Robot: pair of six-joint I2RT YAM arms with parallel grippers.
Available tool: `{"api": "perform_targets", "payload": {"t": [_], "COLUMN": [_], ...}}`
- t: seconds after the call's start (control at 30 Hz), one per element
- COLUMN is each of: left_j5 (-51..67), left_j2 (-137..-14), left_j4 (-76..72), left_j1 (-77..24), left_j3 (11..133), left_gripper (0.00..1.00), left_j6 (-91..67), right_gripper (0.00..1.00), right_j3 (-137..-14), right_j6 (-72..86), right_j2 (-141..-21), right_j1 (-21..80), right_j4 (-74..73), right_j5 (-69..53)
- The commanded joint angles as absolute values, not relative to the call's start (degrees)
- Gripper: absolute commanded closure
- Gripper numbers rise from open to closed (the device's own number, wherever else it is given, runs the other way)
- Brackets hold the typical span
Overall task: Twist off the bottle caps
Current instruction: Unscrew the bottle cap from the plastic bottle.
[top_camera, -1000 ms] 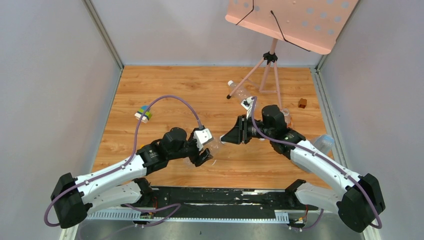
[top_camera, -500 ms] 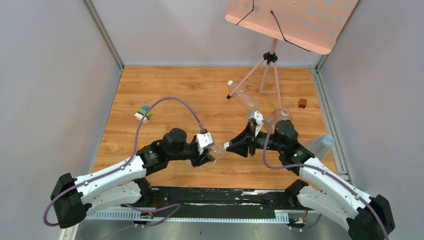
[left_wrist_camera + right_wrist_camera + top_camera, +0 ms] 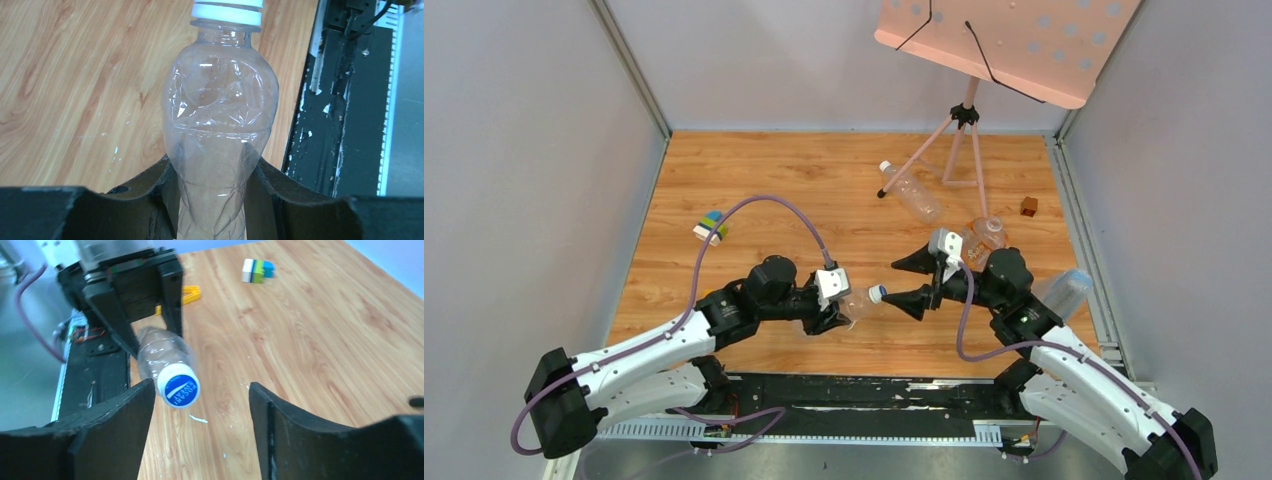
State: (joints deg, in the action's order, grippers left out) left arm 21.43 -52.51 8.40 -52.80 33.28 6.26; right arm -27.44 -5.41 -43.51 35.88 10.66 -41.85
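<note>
cap offered in mid-air, right jaws not yet on it

the cap [image 3: 178,385], white with a blue printed top, sits on the neck of a clear crumpled bottle [image 3: 220,105]. the bottle is held off the table [image 3: 754,170], lying roughly level between the two arms, cap end aimed at the right arm. that pose looks deliberate: it puts the cap face-on to the tool that must turn it.

the left gripper [image 3: 212,175] is clamped on the lower body of the bottle, the plastic pinched in between its fingers. it seems to serve as the anchor, keeping the bottle from spinning. the right gripper [image 3: 201,390] stands apart, one finger on each side of the cap and clear of it. the cap lies nearer one finger than the other, so some centring is probably needed before closing.

whether the cap is tight or partly loosened cannot be told; the threads are covered. the left wrist view cuts the cap off at its top edge, and the bottle's base is lost behind the fingers.

farther off, a second bottle [image 3: 911,190] with a white cap [image 3: 885,166] lies on the table near a tripod stand [image 3: 964,140]. two more bottles sit by the right arm, partly hidden, their caps hard to make out. a brown cube [image 3: 1029,206] and a coloured block [image 3: 711,227] lie well apart.
</note>
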Motion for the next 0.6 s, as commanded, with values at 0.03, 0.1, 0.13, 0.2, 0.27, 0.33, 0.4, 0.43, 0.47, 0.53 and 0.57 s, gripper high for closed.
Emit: {"api": "perform_targets", "payload": {"t": [0.03,0.1,0.13,0.2,0.27,0.33,0.4,0.43,0.47,0.53,0.57], "left_j5": [17.6,17.2,17.1,16.6,16.0,15.7,15.4,15.2,15.1,14.7,14.7], "left_j2": [-51.0,-51.4,-51.4,-51.7,-51.8,-51.9,-52.0,-52.1,-52.2,-52.4,-52.5], "left_j4": [8.6,8.2,8.1,7.6,7.3,7.3,7.1,7.1,7.2,7.7,7.7], "left_j1": [-52.4,-52.5,-52.5,-52.5,-52.5,-52.4,-52.5,-52.5,-52.5,-52.5,-52.5], "left_j3": [33.5,33.6,33.6,33.7,33.9,33.9,33.8,33.8,33.8,33.8,33.8], "left_gripper": [0.99,0.99,0.99,0.99,0.99,0.99,0.99,0.99,0.99,0.99,0.98], "left_j6": [6.8,7.0,7.1,7.3,7.3,7.2,7.3,7.2,7.2,6.9,6.7], "right_gripper": [0.28,0.28,0.29,0.30,0.32,0.36,0.40,0.41,0.42,0.47,0.50], "right_j3": [-33.1,-35.4,-36.6,-38.6,-40.2,-41.6,-42.9,-43.1,-42.9,-41.8,-41.4], "right_j6": [15.1,22.8,25.1,27.6,28.9,30.0,30.3,30.8,31.4,32.3,32.5], "right_j2": [-42.3,-43.7,-45.0,-47.4,-50.2,-52.7,-54.5,-54.9,-55.0,-54.9,-54.7], "right_j1": [35.6,35.6,35.6,35.6,35.6,35.6,35.6,35.6,35.6,35.6,35.6], "right_j4": [4.6,0.5,-1.5,-3.6,-5.2,-6.4,-8.0,-8.5,-8.2,-6.4,-5.4], "right_j5": [-27.3,-25.0,-25.0,-27.4,-29.4,-30.1,-30.7,-30.6,-30.6,-31.2,-31.3]}}
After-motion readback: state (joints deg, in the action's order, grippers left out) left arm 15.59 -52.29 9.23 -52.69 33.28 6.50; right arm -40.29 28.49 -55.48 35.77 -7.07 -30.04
